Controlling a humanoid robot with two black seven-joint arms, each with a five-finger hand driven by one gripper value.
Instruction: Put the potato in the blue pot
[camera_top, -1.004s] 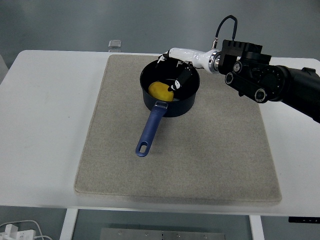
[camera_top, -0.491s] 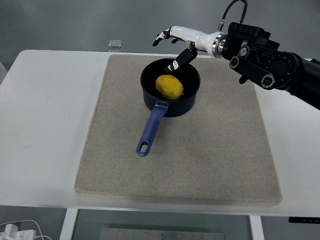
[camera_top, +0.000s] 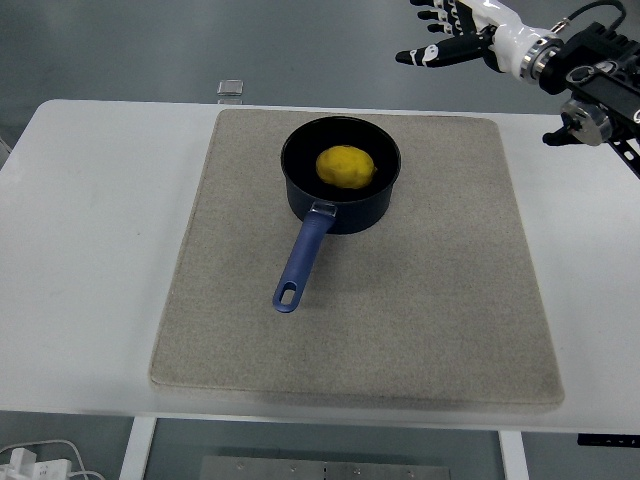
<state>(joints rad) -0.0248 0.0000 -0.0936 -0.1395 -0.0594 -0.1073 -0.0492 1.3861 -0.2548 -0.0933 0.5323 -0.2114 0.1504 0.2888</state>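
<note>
Potato (camera_top: 346, 166) sits inside the blue pot (camera_top: 340, 215), mid-back of the grey mat (camera_top: 400, 320), untouched. A second ago the right hand (camera_top: 455, 35) was down in the pot; now it is lifted well clear, up and to the right, fingers spread, empty. Placement looks done. Left arm unseen.

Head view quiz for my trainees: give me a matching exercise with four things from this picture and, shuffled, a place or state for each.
Things:
1. potato
2. blue pot
3. right hand
4. grey mat

Places or states:
A. lies flat on the white table
B. open and holding nothing, raised at the picture's top right
C. sits inside the pot
D. stands on the mat, handle pointing toward the near edge

Pairs: 1-C, 2-D, 3-B, 4-A
</note>
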